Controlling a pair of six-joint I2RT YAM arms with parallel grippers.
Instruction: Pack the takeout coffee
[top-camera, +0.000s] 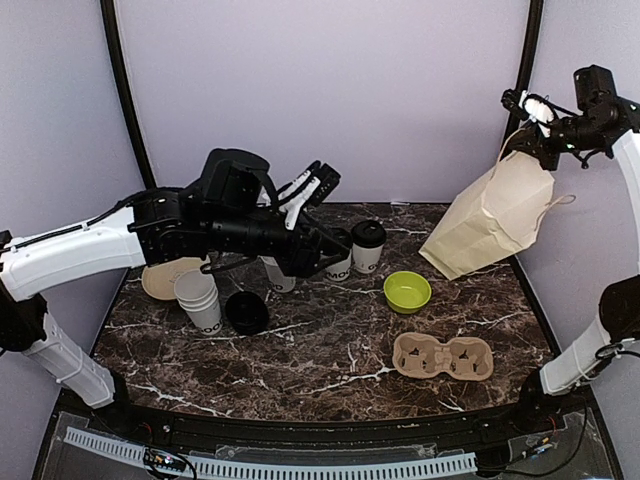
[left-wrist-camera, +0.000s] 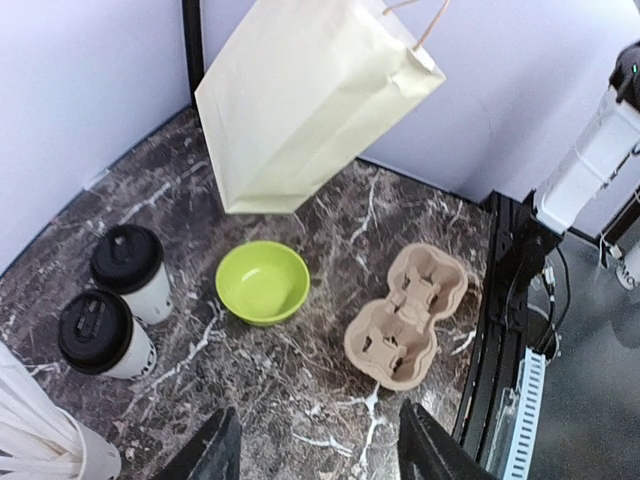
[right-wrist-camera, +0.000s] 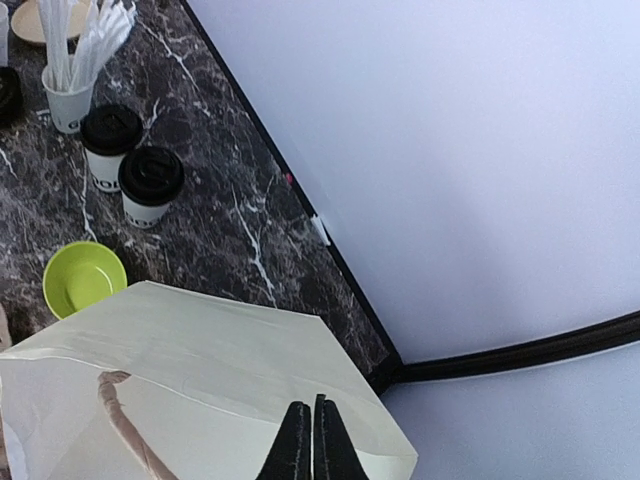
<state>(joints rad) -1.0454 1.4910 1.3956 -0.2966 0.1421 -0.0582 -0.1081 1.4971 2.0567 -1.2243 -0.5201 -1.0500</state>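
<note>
Left wrist view: two takeout coffees (left-wrist-camera: 104, 332) stand left of the empty, half-open left end effector (left-wrist-camera: 318, 412).

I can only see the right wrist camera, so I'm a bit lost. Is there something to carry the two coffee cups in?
Observer: Yes, a brown two-pocket cup carrier lies empty at the table's front right.
Operator: Where's the other arm?
Observer: The left gripper hovers open above the table.
Operator: How does my bag hang?
Observer: From above, the paper bag hangs tilted by one handle from the right gripper.
</note>
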